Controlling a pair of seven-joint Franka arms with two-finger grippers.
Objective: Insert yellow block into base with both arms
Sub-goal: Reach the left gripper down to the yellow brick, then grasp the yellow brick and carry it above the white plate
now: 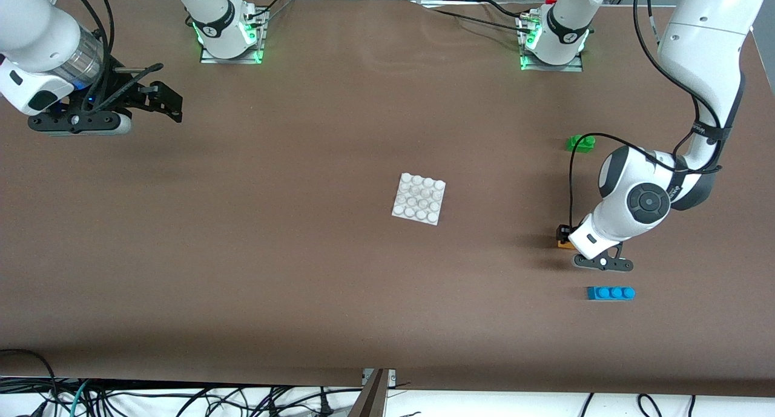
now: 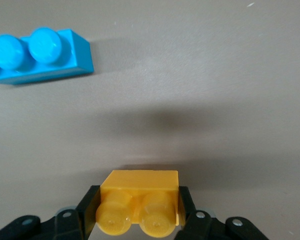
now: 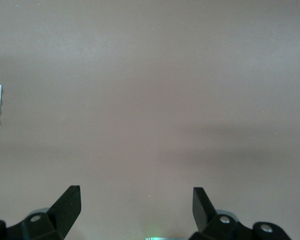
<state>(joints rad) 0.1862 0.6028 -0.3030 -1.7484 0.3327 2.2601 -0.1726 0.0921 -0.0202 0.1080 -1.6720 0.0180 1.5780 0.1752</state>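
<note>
Three bricks near your left arm's end: blue brick (image 1: 610,293) nearest the front camera, then yellow block (image 2: 139,202) clamped in left tool (image 2: 139,215) above the surface, green brick (image 1: 580,143) farthest. Base (image 1: 419,198) mid-surface. Right tool (image 3: 137,205) waits, spread wide.

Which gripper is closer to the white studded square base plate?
Left. The left gripper, gripping the small yellow two-stud brick, is beside the base plate; the right gripper waits at the table's end.

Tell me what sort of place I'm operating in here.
Likely a robotics lab bench: brown table with two bolted-down arm bases, loose cables along its edge, toy bricks like the yellow block and base.
</note>
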